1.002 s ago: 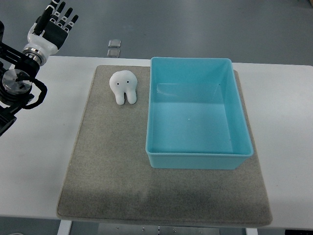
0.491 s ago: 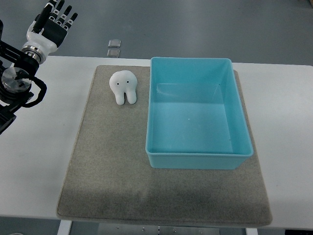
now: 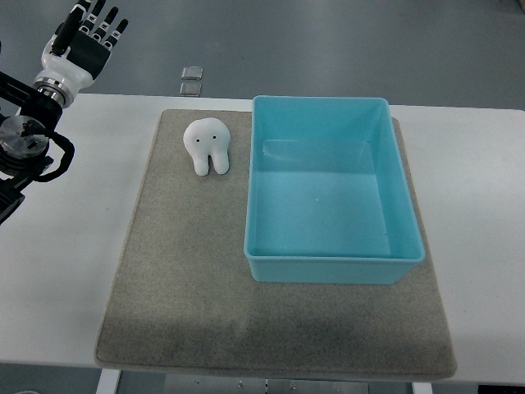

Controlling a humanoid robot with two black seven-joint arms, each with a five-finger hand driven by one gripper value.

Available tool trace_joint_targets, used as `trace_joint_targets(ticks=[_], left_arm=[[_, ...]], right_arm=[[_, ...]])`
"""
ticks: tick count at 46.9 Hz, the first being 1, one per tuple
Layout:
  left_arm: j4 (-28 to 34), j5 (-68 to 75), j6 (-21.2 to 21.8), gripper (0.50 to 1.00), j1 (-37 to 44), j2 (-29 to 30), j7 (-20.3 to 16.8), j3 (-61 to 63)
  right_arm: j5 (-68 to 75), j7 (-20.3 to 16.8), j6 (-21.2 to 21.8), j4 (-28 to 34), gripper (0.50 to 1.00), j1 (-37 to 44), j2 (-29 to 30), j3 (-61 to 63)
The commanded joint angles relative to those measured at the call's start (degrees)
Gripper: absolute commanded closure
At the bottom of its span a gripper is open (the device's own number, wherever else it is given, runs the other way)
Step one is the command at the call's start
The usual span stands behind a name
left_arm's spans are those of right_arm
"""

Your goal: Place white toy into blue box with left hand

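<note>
A white toy [image 3: 207, 145], shaped like a tooth with two black dots for eyes, lies on a grey mat [image 3: 189, 279] in the upper middle of the frame, just left of a blue box [image 3: 331, 267] and not touching it. The box, open-topped with nothing inside, sits on the right half of the mat, which covers most of a white desk [image 3: 57, 271]. In the upper left corner the left hand [image 3: 82, 45] is raised beyond the desk's far edge, its fingers [image 3: 100, 18] straight and spread apart, holding nothing, well apart from the toy. Its black arm joints [image 3: 25, 144] enter from the left edge of the frame, over the desk's left end. Two small square pieces [image 3: 191, 80] lie on the grey floor [image 3: 328, 41] past the desk, above the mat's upper left corner.
</note>
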Motion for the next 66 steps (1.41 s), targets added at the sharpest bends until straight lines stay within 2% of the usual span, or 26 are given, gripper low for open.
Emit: trace_joint_targets(ticks=[1, 27, 41, 66], left_arm=[[1.45, 0.15, -0.09, 0.500, 0.14, -0.08, 0.03, 0.41], [3.29, 9.03, -1.06, 0.500, 0.58, -0.26, 0.03, 0.14], [3.47, 9.99, -4.22, 0.500, 1.11, -0.26, -0.06, 0.41], [3.38, 33.44, -3.34, 0.501, 0.76, -0.08, 0.12, 0.85]], right_arm=[[0.00, 0.04, 0.00, 0.00, 0.564, 0.00, 0.00, 0.00], [0.00, -0.04, 0.00, 0.00, 0.564, 0.00, 0.00, 0.00], [0.00, -0.04, 0.08, 0.00, 0.564, 0.00, 0.00, 0.00], [0.00, -0.04, 0.00, 0.00, 0.564, 0.00, 0.00, 0.00]])
